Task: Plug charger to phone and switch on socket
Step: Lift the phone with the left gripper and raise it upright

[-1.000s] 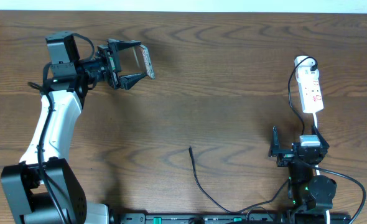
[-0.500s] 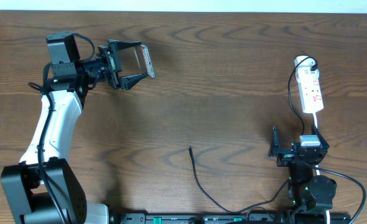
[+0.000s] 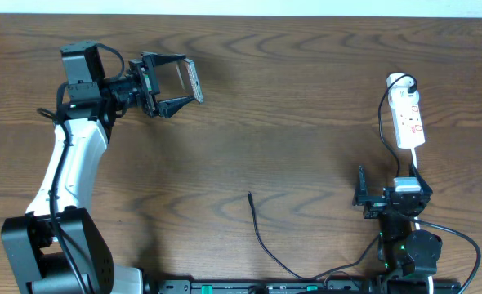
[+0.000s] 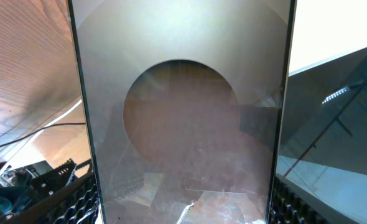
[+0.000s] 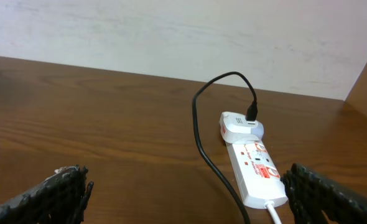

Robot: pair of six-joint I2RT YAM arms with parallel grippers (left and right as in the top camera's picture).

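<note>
The fingers (image 4: 65, 199) of the left gripper (image 3: 188, 80) are clamped on the phone (image 4: 183, 124) by its long edges. The slab fills the wrist view, and from overhead it is held on edge at about ten o'clock above the table (image 3: 306, 73). The right gripper (image 5: 186, 190) has its fingers spread wide with nothing between them, at about five o'clock. The charger (image 3: 257, 224) lies loose, its tip near six o'clock, well apart from both arms. The socket (image 3: 408, 118) sits at three o'clock, near the right arm. Plugging looks barely begun — phone in hand, cable not. Next, I judge, the right arm must grasp the cable close behind its tip and bring it to the phone's port, which I cannot see.
</note>
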